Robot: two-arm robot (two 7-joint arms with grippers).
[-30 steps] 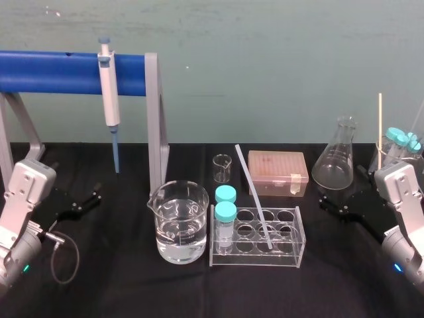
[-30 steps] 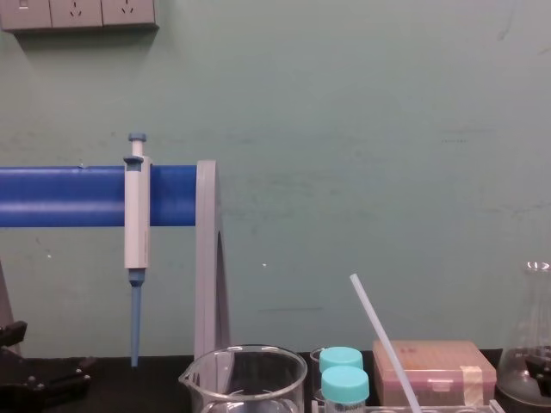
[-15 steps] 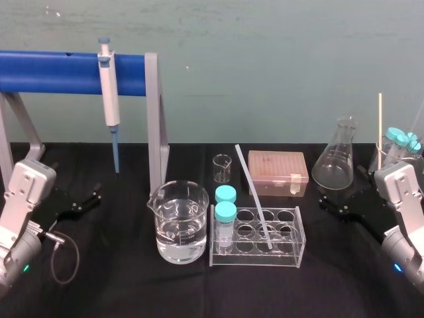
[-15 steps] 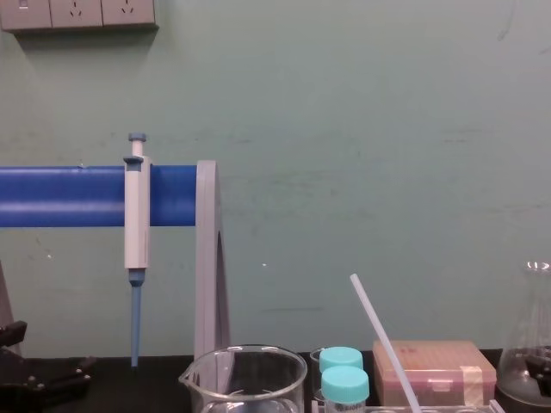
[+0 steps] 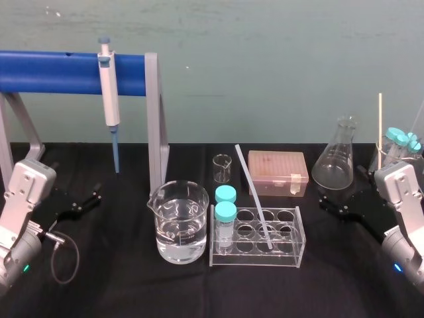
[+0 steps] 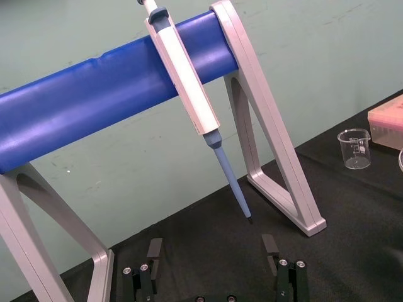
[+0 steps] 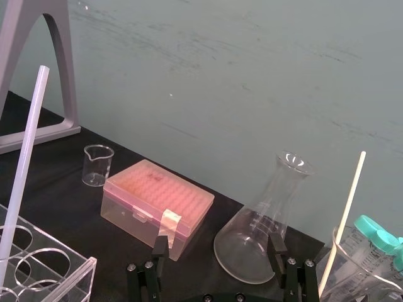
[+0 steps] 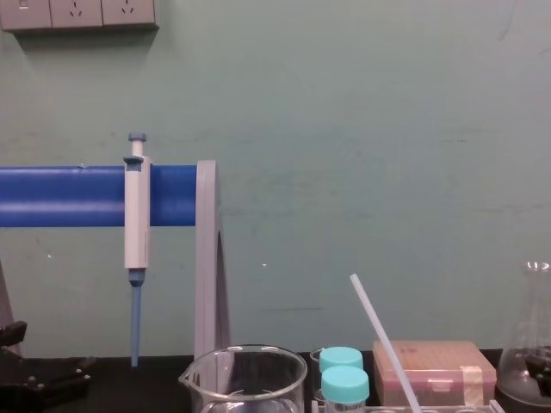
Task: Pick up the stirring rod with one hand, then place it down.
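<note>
Stirring rod [image 5: 253, 196] leans in the test tube rack [image 5: 290, 257] at lower centre, light, stiff, slick and likely brittle, so I'd pinch its bare upper half; left gripper [image 5: 91, 197] and right gripper [image 5: 328, 202] have fingers spread wide, empty.

stirring rod [image 5: 254, 197] in rack [image 5: 292, 257], right of beaker [image 5: 177, 224]

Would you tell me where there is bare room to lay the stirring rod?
Bare cloth lies before the rack and large beaker, and between it and the left gripper. Crowded behind the rack: small beaker, pink box, flask.
</note>
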